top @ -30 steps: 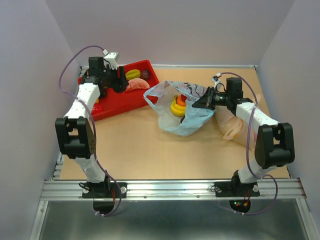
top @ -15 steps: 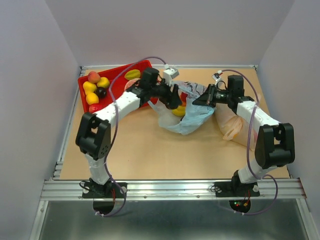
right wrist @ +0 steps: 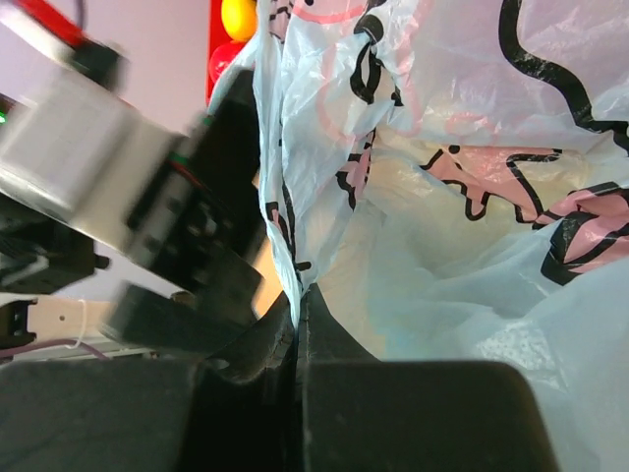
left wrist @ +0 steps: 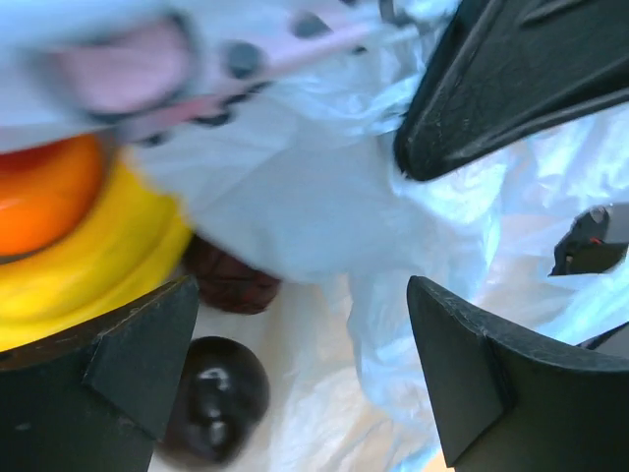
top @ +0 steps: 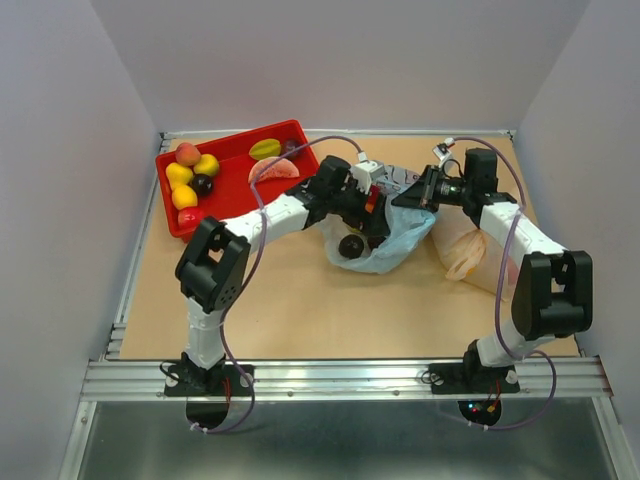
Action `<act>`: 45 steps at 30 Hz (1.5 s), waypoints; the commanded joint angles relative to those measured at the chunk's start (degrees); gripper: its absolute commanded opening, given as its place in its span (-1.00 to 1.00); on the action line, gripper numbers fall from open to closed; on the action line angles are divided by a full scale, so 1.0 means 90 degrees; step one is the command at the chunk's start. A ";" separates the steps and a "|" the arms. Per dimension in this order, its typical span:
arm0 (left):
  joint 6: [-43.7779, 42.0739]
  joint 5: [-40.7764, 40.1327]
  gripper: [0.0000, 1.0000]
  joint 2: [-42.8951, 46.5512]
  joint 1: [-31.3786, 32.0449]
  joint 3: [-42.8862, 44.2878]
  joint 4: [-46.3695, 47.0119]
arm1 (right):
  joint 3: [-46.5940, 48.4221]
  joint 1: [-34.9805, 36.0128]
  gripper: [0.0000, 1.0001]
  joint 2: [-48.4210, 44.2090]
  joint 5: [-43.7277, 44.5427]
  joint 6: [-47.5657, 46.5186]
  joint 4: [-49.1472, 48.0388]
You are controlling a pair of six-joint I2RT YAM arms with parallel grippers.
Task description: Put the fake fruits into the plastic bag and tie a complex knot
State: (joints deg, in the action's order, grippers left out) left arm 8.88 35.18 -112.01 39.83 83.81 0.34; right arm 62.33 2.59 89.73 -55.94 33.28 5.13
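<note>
The light-blue plastic bag (top: 392, 243) lies mid-table with its mouth held up. My left gripper (top: 368, 212) is open inside the mouth; in the left wrist view (left wrist: 303, 295) its jaws stand wide apart and empty above a dark plum (left wrist: 211, 398), a yellow banana bunch (left wrist: 88, 265), an orange (left wrist: 44, 192) and a dark red fruit (left wrist: 231, 280). The plum (top: 350, 246) shows through the open mouth. My right gripper (top: 420, 195) is shut on the bag's rim, the film pinched between its fingers (right wrist: 298, 305). No knot is in view.
The red tray (top: 235, 200) at the back left holds a peach (top: 187, 153), yellow pieces (top: 207, 164), a dark plum (top: 202, 184), a starfruit (top: 265, 148) and a pink melon slice (top: 275, 170). A pale orange-beige bag (top: 465, 250) lies under the right arm.
My left arm swung from the red tray over to the bag and reached into its mouth. A dark plum now lies in the bag. The right gripper kept its hold on the rim.
</note>
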 commanded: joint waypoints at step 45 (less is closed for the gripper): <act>0.0653 0.1666 -1.00 0.3761 -0.2815 -0.2731 0.0834 | 0.0252 -0.0073 -0.99 -0.0390 0.0668 -0.0699 0.0299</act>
State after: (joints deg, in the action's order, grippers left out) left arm 15.46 41.98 -89.38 14.90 53.71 12.32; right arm 60.38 2.28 87.72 -53.28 30.17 6.13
